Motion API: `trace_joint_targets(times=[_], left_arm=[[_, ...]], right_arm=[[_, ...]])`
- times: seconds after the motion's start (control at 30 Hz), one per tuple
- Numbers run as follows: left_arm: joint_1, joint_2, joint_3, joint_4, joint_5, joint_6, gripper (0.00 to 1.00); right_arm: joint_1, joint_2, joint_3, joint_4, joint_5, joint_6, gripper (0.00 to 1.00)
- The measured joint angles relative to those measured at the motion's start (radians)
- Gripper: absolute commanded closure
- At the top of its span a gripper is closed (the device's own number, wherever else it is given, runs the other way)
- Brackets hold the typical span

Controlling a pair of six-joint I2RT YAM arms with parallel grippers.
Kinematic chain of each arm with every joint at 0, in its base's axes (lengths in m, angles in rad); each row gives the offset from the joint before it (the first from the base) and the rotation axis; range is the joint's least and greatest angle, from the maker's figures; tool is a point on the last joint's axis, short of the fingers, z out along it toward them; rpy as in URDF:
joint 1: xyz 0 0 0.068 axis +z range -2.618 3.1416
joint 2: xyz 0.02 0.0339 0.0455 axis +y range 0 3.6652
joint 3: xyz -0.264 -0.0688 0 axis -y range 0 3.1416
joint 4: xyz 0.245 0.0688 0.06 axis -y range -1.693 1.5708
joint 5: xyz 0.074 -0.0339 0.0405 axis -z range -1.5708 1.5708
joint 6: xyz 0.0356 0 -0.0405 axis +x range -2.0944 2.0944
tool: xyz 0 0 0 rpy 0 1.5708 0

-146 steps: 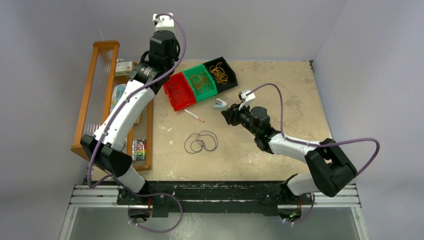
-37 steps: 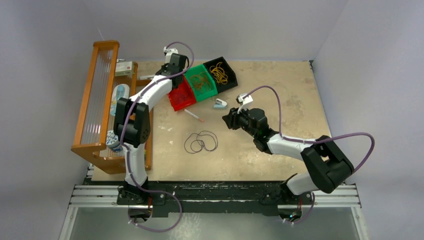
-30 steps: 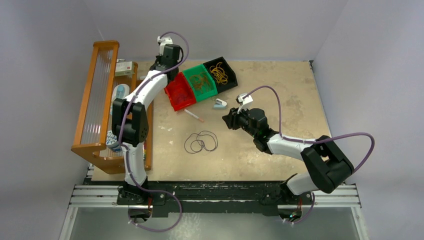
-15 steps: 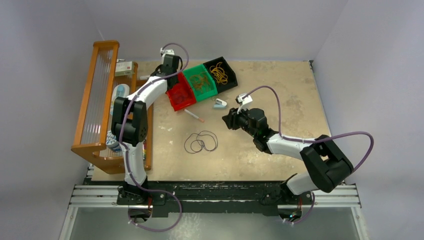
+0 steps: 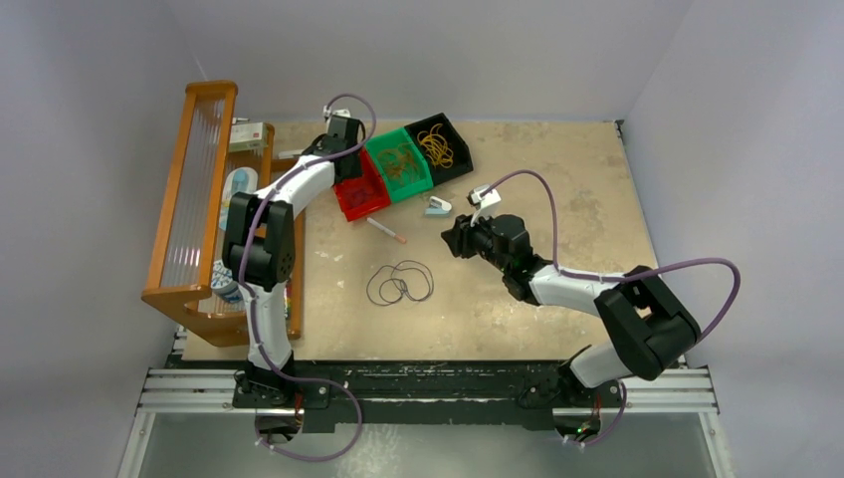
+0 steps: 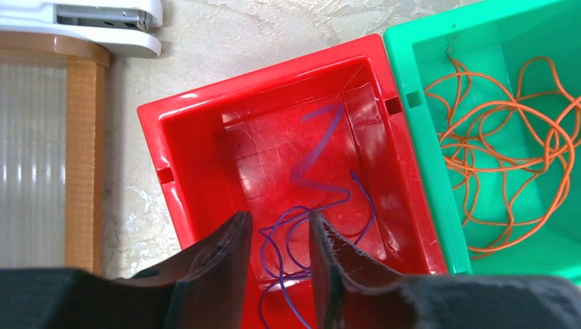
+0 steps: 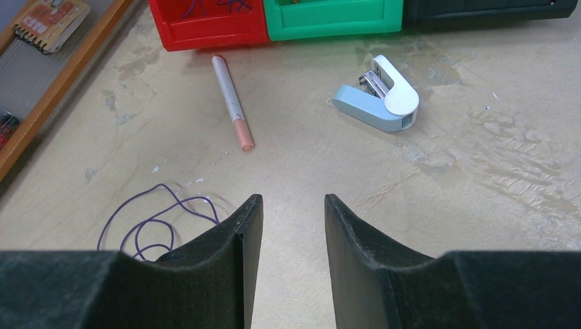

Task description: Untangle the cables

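Observation:
My left gripper [image 6: 277,218] hangs open over the red bin [image 6: 192,137]. A thin purple cable [image 6: 301,226] lies looped on the bin's floor below the gap between the fingers, and neither finger presses on it. In the top view that gripper [image 5: 347,162] sits at the red bin's back left. A tangle of dark purple cables [image 5: 400,283] lies on the table's middle, and its loops [image 7: 147,223] show left of my right gripper [image 7: 291,200]. The right gripper is open, empty and above bare table. Orange cables [image 6: 507,130] fill the green bin [image 6: 411,68].
A black bin [image 5: 453,134] holds yellow cables [image 5: 436,146]. A marker pen [image 7: 231,103] and a blue-white stapler [image 7: 380,103] lie in front of the bins. A wooden rack [image 5: 189,189] with small items stands along the left edge. A white stapler [image 6: 89,20] lies beside it.
The left gripper came down toward the red bin and its fingers parted, leaving the purple cable in the bin. The right arm and the table tangle have not moved.

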Motion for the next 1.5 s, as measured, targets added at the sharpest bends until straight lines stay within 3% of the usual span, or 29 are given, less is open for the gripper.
trace_joint_targets(times=[0.27,0.53,0.67,0.9,1.07,1.3,1.5], left_arm=[[0.0,-0.031,0.0,-0.018,0.02,-0.003,0.45],[-0.009,-0.188,-0.023,-0.027,0.019,-0.019,0.45],[-0.053,-0.291,-0.132,-0.021,0.019,-0.038,0.45],[-0.272,-0.472,-0.442,0.006,0.055,-0.127,0.45],[-0.346,-0.542,-0.631,0.024,0.097,-0.21,0.46],[-0.419,-0.581,-0.731,0.066,0.156,-0.227,0.46],[-0.437,-0.628,-0.745,0.089,0.208,-0.243,0.53]], right_arm=[[0.0,0.0,0.002,-0.002,0.0,-0.003,0.58],[0.0,0.0,0.02,-0.006,0.001,-0.003,0.57],[0.0,-0.001,0.021,-0.026,0.003,-0.003,0.57],[0.0,-0.013,0.029,-0.092,0.001,-0.002,0.56],[0.0,-0.023,0.034,-0.13,-0.003,0.001,0.56],[0.0,-0.022,0.04,-0.164,-0.026,0.011,0.55],[0.0,-0.015,0.04,-0.164,-0.027,0.038,0.55]])
